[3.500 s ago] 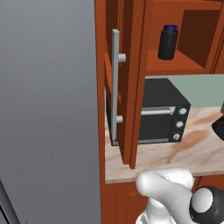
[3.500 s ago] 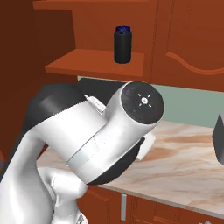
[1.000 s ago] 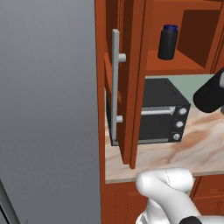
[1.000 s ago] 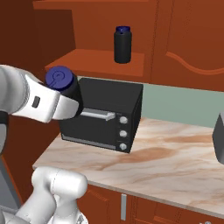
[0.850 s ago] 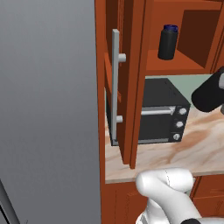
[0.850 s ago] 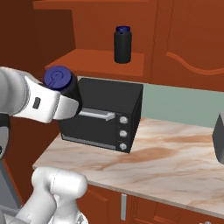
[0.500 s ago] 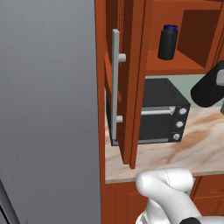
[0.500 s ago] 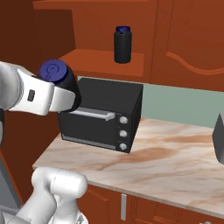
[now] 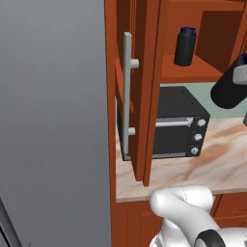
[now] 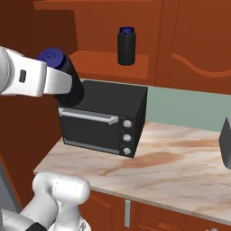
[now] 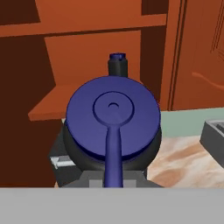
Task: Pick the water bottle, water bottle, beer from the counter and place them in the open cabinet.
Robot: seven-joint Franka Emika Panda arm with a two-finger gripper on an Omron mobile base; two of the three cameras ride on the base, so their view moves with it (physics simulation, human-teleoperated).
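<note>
Hand view: gripper [image 11: 113, 177] clamps 1 water bottle [image 11: 113, 124] before open cabinet [image 11: 87, 48].

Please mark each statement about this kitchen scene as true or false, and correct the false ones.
1. A water bottle stands upright on the cabinet shelf. True.
2. The gripper is empty. False: it is shut on a second water bottle with a blue lid, seen close in the hand view.
3. The held bottle is upright. False: in the right base view it is tilted, lid pointing up and to the left.
4. The black oven sits on the counter below the shelf. True.
5. The held bottle already rests on the shelf. False: it is in the air in front of the oven, below shelf level.
</note>
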